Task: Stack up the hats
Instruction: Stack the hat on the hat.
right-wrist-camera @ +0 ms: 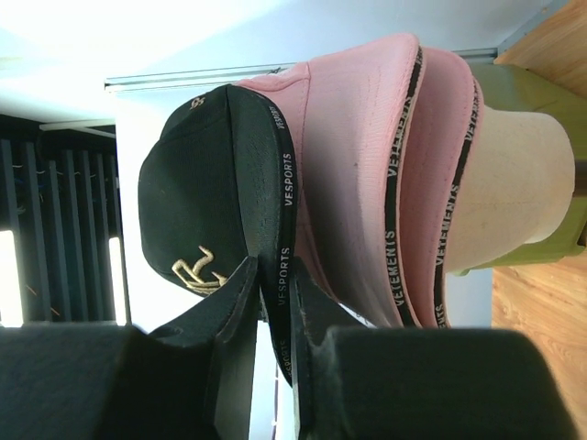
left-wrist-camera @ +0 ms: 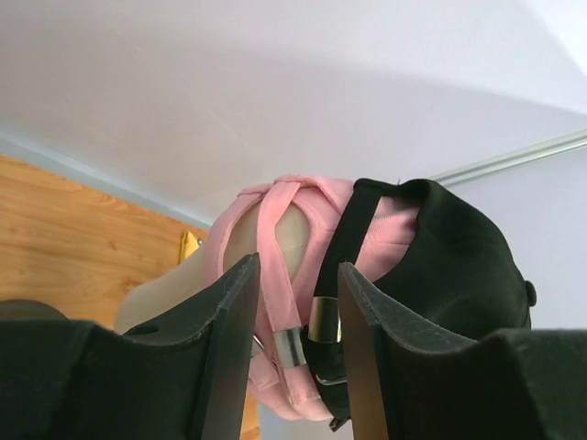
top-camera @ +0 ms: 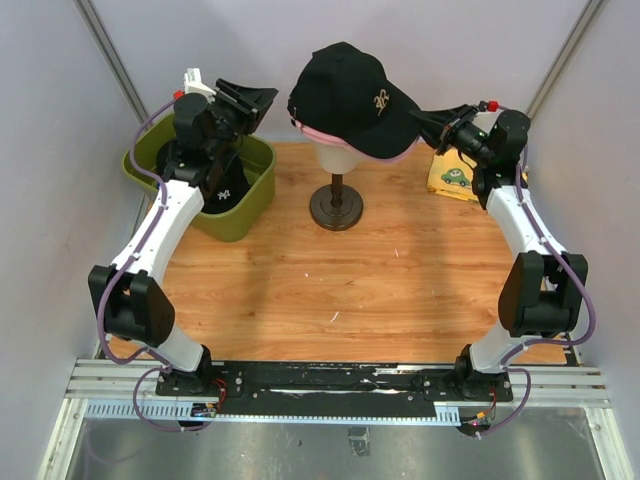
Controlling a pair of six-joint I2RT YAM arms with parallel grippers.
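From above, the black cap (top-camera: 350,95) with a gold monogram sits on the mannequin head (top-camera: 335,155) over a pink cap (top-camera: 320,133). The right pincer (top-camera: 425,120) is at its brim to the head's right, and the left pincer (top-camera: 250,100) is to the head's left, above an olive bin (top-camera: 255,205) holding a second black cap (top-camera: 225,190). The left wrist view shows that pincer's fingers apart and empty, facing both caps' buckled straps at the head's back. The right wrist view shows its pincer clamped on the black brim, whose tape reads VESPORTS; black tape on the pink nearer the head reads VETEMENTS.
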